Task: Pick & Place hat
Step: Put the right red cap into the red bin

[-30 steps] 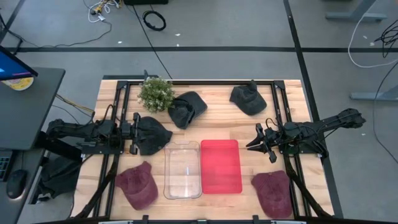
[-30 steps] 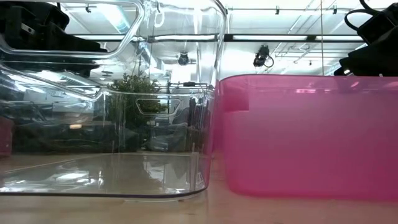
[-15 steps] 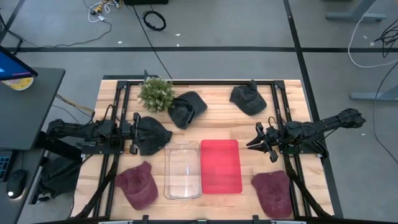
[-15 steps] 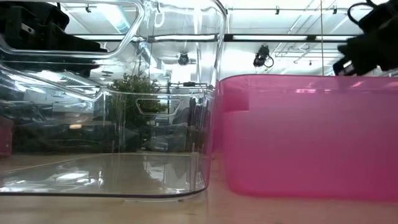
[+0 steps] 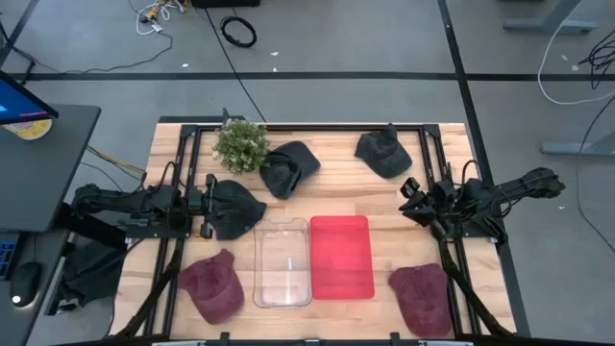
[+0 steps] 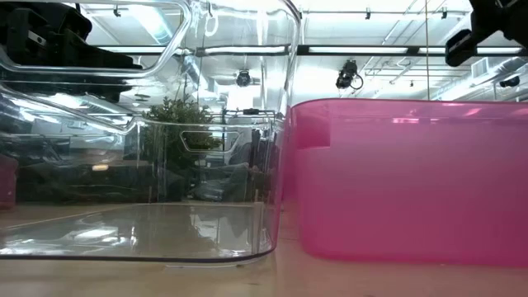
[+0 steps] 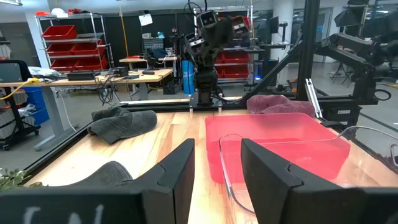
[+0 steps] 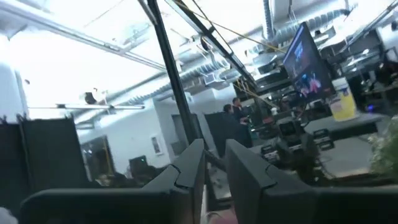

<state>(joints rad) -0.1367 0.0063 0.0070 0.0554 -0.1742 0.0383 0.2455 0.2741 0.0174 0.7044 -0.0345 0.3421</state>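
Several hats lie on the table: a black hat (image 5: 238, 208), two dark grey hats (image 5: 288, 168) (image 5: 384, 152) and two maroon hats (image 5: 213, 286) (image 5: 423, 298). My left gripper (image 5: 213, 205) is open at the black hat's left edge; in its wrist view the gripper (image 7: 217, 168) points across the table, with a dark grey hat beside one finger. My right gripper (image 5: 407, 190) is open, raised and tipped upward to the right of the pink bin (image 5: 341, 257), holding nothing. It shows high in the low view (image 6: 477, 31) and faces the ceiling in its wrist view (image 8: 214, 165). My left gripper is open beside the black hat's left edge (image 5: 223, 206). Whether a finger touches the hat cannot be told, because the gripper itself covers that spot from above.
A clear bin (image 5: 282, 261) stands next to the pink bin at the table's middle, near side. A small potted plant (image 5: 240, 144) sits at the far left. Black frame rails (image 5: 437, 154) run along the table's sides. Bare wood lies between the bins and the far hats.
My right gripper has risen and drawn back toward the table's right and far edge, tipping its fingers upward. In the low view it climbs toward the picture's top. The hats and bins have stayed where they were.
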